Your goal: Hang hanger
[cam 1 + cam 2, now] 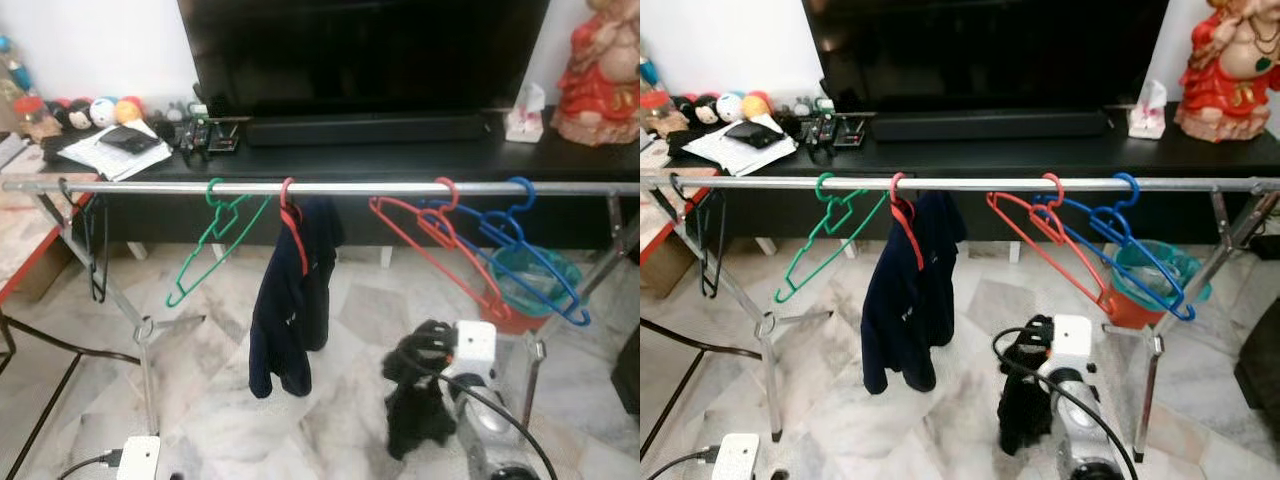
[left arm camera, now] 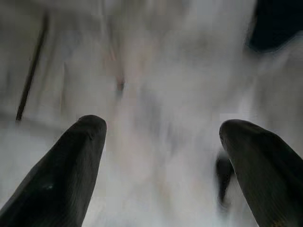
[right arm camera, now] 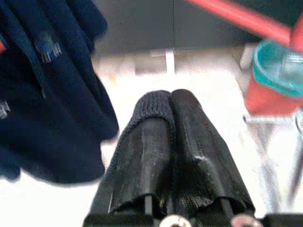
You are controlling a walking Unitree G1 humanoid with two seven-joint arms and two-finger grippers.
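A silver rail (image 1: 330,187) runs across in front of me. On it hang a black hanger (image 1: 95,250), a green hanger (image 1: 205,250), a red hanger (image 1: 293,230) carrying a navy garment (image 1: 290,300), an empty red hanger (image 1: 430,245) and a blue hanger (image 1: 530,265). My right gripper (image 1: 415,345) is low, in front of the rail and below the empty red hanger. Its fingers (image 3: 189,137) are shut on a black cloth (image 1: 415,415) that droops from them. In the left wrist view my left gripper (image 2: 161,127) is open over blurred pale floor.
Behind the rail stands a black TV console (image 1: 400,155) with a TV (image 1: 360,50), papers (image 1: 110,150) and a red figurine (image 1: 600,70). A teal bucket in an orange bin (image 1: 520,290) sits under the blue hanger. The rail's legs (image 1: 145,340) and a cable (image 1: 40,345) cross the marble floor.
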